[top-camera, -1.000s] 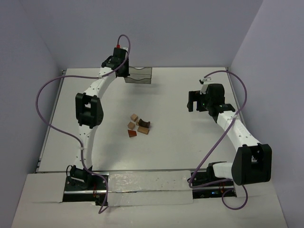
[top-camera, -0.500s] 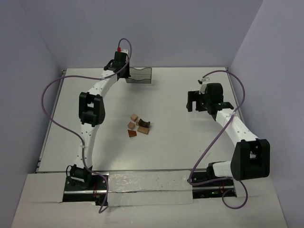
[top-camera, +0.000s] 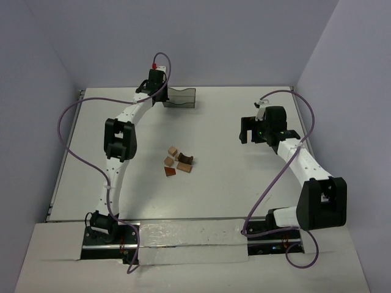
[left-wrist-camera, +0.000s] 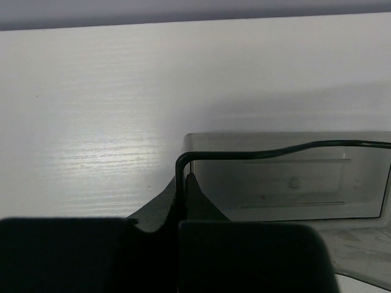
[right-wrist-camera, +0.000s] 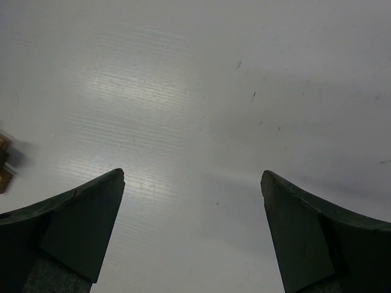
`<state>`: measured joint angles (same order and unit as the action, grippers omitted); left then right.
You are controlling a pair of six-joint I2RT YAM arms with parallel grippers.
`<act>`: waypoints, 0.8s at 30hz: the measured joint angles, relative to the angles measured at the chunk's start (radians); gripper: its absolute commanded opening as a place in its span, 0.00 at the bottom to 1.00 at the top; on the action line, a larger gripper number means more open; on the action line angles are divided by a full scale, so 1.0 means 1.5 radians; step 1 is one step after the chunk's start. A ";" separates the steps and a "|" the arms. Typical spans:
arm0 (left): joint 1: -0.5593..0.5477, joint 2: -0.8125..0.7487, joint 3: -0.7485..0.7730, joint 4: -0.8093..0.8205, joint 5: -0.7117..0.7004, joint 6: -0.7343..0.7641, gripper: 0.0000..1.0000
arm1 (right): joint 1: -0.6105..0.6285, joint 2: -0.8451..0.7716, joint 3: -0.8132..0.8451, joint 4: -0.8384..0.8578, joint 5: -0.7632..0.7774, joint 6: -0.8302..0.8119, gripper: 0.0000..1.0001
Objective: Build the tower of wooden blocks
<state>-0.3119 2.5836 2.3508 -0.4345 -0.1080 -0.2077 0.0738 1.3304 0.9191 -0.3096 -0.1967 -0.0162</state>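
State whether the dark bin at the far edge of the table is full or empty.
Empty. The bin shows a bare floor through its translucent wall, and the blocks lie loose mid-table.

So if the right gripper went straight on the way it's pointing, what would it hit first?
Probably the bare white tabletop; nothing lies ahead of the open right gripper. The small wooden blocks sit at the left edge of its wrist view, outside that line, though depth is unclear.
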 measured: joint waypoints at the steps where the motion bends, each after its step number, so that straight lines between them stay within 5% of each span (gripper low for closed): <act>1: 0.000 0.003 0.000 0.001 0.000 0.000 0.02 | 0.000 0.000 0.000 0.000 0.000 0.000 1.00; 20: 0.003 0.024 0.003 0.027 -0.015 -0.017 0.25 | 0.000 0.019 0.008 -0.006 -0.005 0.000 1.00; 24: 0.005 0.027 0.003 0.028 -0.015 -0.023 0.47 | 0.000 0.019 0.008 -0.006 -0.005 0.000 1.00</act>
<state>-0.3037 2.6239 2.3554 -0.3932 -0.1310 -0.2417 0.0738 1.3594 0.9313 -0.3183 -0.2035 -0.0162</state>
